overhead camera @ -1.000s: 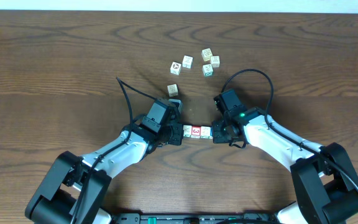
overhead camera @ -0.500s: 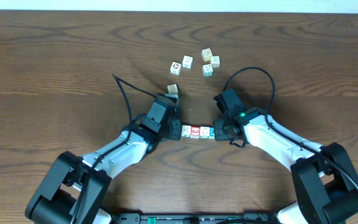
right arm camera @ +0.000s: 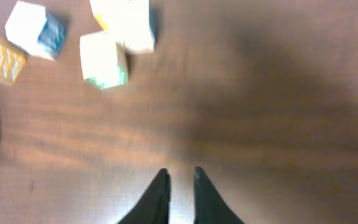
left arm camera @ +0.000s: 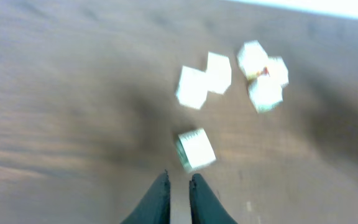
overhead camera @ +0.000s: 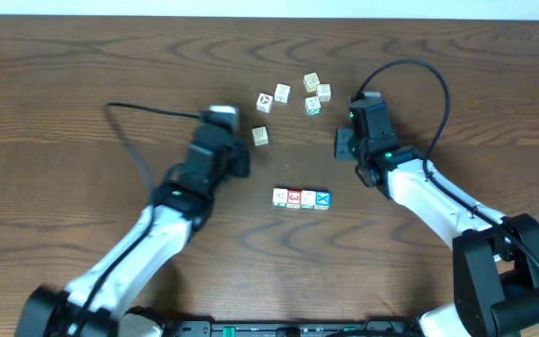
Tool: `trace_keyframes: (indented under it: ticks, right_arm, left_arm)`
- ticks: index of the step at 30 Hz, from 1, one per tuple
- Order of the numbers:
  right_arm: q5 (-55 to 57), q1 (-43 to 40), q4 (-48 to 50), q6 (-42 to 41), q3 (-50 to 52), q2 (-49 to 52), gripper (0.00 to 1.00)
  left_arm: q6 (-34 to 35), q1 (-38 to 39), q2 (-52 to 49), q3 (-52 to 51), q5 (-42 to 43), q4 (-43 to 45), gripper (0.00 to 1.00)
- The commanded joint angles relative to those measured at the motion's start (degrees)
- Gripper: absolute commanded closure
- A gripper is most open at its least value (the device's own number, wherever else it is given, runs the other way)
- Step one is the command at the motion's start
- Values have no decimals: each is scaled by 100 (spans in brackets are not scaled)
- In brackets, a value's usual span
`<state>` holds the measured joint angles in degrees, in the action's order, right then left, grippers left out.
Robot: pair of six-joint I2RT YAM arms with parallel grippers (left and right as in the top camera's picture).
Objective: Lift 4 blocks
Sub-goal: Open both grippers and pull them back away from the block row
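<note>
The 4 blocks lie in a tight row on the table: a white one (overhead camera: 280,197), a red one (overhead camera: 294,197), another white one (overhead camera: 308,197) and a blue one (overhead camera: 322,197). No gripper touches them. My left gripper (overhead camera: 242,157) hovers up and left of the row, its fingertips (left arm camera: 178,177) a narrow slit apart with nothing between, just short of a lone cream cube (left arm camera: 196,149). My right gripper (overhead camera: 342,146) is up and right of the row, its fingertips (right arm camera: 180,171) also slightly apart and empty. The row is out of both wrist views.
A lone cream cube (overhead camera: 260,136) lies between the left gripper and a loose cluster of several pale cubes (overhead camera: 302,94) farther back. The right wrist view shows that cluster (right arm camera: 104,60) ahead and to the left. Black cables arch over both arms.
Both grippers have pulled away from the ends of the row, the left going up and left, the right up and right. Their jaws have parted slightly. The row stays on the table.
</note>
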<state>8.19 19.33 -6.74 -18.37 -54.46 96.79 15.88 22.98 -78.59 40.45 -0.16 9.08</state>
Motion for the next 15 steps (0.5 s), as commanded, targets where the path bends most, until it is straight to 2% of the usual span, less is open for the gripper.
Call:
trace_keyframes:
  ticks: [1,2,3,6,9,10,15]
  right_arm:
    - [295,-162,374,614,-107,-4,83]
    - [295,-168,435,669,-107,-4,81]
    - [308,-168,518,752,-107,-4,76]
    - [409,-166,684,839,-107,-4,56]
    - [444,-168,776,839,-107,-4,19]
    - [444,-168,789,837,-107,-4,1]
    - [444,-166,693,837,-103,-2,1]
  left_arm:
    - [-129,-354,669,146,-223,-57,85]
    - [-129,-415,787,146,-223,-96,83]
    - [-129,-479,916,146,-223,-151,78]
    - [-129,-597,1167,146,-223,-293,65]
    - [-129,-658,1300,146,-225,-319,51]
    - [-131,-660,1322,146,-227,-321,48]
    - [-127,-658,1333,146,-225,-319,36]
